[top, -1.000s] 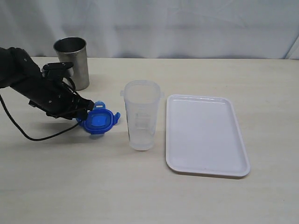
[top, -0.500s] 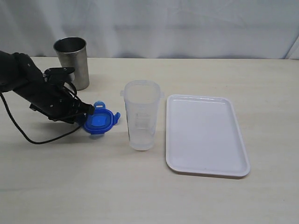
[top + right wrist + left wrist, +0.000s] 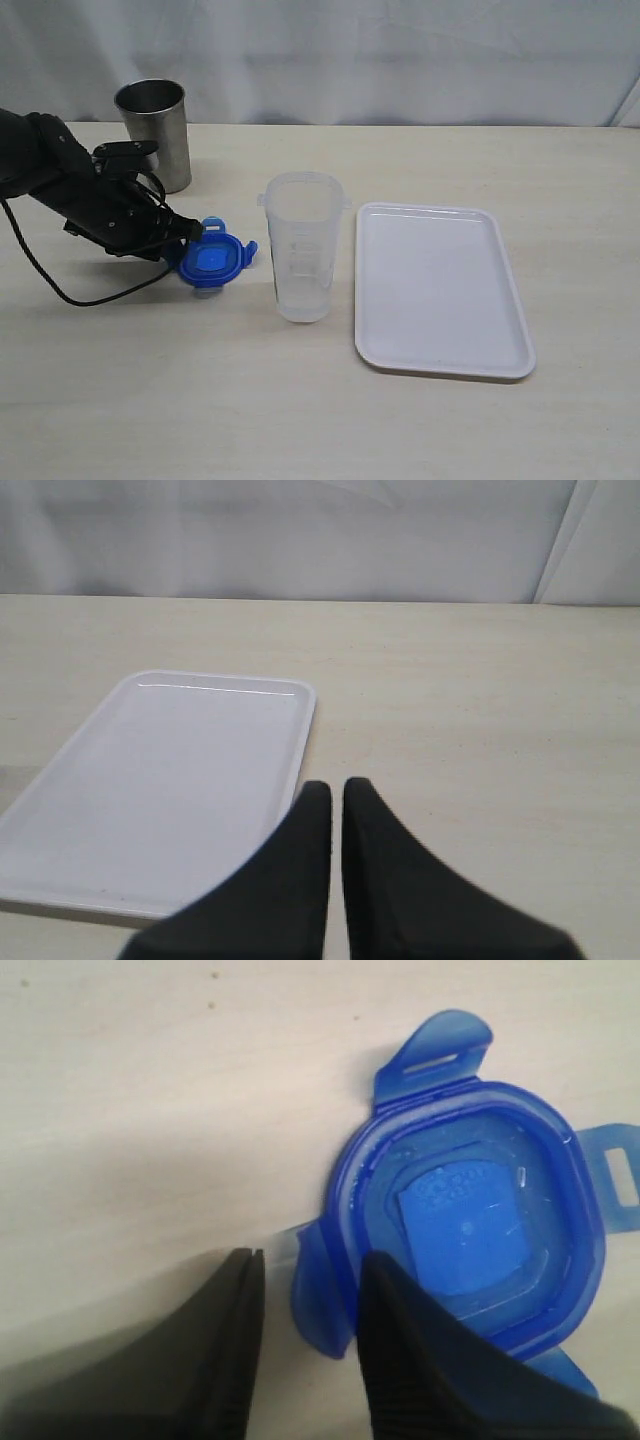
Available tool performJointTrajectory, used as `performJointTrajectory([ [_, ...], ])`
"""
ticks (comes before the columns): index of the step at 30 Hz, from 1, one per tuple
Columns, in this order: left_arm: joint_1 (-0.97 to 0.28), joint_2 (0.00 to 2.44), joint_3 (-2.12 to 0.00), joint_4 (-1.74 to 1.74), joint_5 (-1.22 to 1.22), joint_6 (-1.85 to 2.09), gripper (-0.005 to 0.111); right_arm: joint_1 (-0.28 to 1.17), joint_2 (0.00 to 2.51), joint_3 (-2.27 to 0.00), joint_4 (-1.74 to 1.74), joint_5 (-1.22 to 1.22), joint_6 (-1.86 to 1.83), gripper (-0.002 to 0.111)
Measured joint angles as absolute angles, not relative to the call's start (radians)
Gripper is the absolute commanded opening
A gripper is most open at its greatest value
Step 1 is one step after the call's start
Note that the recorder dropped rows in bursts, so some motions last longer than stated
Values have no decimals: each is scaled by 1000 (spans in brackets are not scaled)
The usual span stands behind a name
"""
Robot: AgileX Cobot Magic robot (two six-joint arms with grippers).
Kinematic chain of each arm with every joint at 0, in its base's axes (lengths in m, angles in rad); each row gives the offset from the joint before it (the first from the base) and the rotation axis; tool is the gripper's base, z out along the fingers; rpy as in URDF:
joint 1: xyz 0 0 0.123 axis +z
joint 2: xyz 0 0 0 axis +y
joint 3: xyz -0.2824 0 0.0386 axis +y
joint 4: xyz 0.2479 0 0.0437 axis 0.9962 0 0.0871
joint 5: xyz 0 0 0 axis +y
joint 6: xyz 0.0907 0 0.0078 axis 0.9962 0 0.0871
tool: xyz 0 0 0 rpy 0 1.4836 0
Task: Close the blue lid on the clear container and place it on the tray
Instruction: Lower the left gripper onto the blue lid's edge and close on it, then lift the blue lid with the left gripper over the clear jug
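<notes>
The blue lid (image 3: pixel 212 260) lies on the table left of the clear container (image 3: pixel 302 245), which stands upright and uncovered beside the white tray (image 3: pixel 440 285). My left gripper (image 3: pixel 190 232) is low at the lid's left edge. In the left wrist view its jaws (image 3: pixel 312 1260) straddle one flap of the lid (image 3: pixel 470 1220). One finger (image 3: pixel 400 1340) rests against the rim, and a strip of table shows between the flap and the other finger (image 3: pixel 235 1340). My right gripper (image 3: pixel 335 785) is shut on nothing, near a corner of the tray (image 3: pixel 180 760); it does not show in the exterior view.
A grey steel cup (image 3: pixel 155 130) stands at the back left, just behind my left arm. A black cable (image 3: pixel 60 285) trails from that arm across the table. A pale curtain closes off the far edge.
My left gripper's jaws have narrowed around the lid's flap and the arm has shifted a little. The lid has not moved. The container and the tray have not moved.
</notes>
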State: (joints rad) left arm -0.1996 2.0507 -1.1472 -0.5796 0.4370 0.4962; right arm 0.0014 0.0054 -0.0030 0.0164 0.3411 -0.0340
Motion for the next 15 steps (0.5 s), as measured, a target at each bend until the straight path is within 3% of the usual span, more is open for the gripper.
performJointTrajectory([
  [4, -200, 2063, -1147, -581, 430, 498, 29, 1, 5, -3, 16, 341, -34, 5],
  [13, -200, 2066, -1147, -586, 418, 498, 0, 1, 5, -3, 16, 341, -34, 5],
  [15, -200, 2066, -1151, -591, 421, 500, 0, 1, 5, -3, 16, 341, -34, 5],
])
